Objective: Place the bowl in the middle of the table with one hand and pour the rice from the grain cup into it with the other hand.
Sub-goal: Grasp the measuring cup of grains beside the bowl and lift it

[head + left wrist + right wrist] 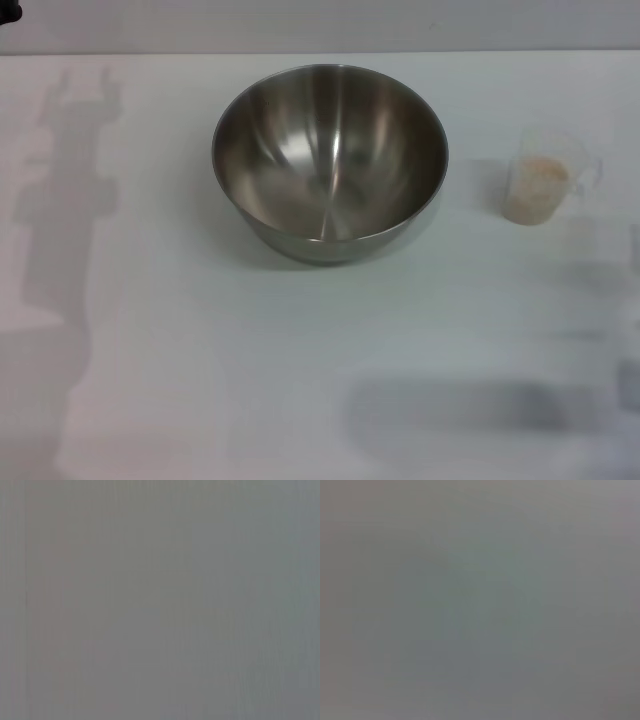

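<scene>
Both arms and hands out of view except a dark tip of the left gripper at the head view's top left corner

Shiny silver-grey bowl point(330, 160), clear grain cup point(545, 175) of seemingly pale beige rice point(540, 180), plain white table point(200, 380)

no readable text, no labels

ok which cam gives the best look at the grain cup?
Head view. The grain cup stands upright on the table, apart from the bowl on the robot's right side, with rice visible through its clear wall. The left wrist and right wrist views show only a blank grey surface, no cup.
</scene>
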Robot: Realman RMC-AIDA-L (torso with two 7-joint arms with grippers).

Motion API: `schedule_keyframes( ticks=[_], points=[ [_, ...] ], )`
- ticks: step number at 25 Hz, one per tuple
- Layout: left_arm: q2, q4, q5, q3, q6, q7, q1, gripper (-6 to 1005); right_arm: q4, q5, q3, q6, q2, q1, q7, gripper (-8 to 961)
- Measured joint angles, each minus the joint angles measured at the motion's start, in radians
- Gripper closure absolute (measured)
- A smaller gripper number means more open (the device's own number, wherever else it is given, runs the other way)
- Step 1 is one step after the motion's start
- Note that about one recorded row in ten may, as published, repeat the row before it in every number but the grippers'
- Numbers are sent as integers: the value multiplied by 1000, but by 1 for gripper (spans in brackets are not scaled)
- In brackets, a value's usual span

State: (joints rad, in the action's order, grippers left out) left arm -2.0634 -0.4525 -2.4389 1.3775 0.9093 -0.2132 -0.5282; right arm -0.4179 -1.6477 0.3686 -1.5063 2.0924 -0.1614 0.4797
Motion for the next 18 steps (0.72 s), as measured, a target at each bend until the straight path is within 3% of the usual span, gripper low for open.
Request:
schedule_keyframes(
  ticks=[7, 18],
  points=[
    [-1, 0, 0, 0, 1, 0, -1, 479, 9, -6, -21, 99, -2, -21, -64, 409],
    [-3, -1, 0, 0, 1, 0, -3, 480, 21, -5, -51, 143, -2, -26, -110, 409]
  ],
)
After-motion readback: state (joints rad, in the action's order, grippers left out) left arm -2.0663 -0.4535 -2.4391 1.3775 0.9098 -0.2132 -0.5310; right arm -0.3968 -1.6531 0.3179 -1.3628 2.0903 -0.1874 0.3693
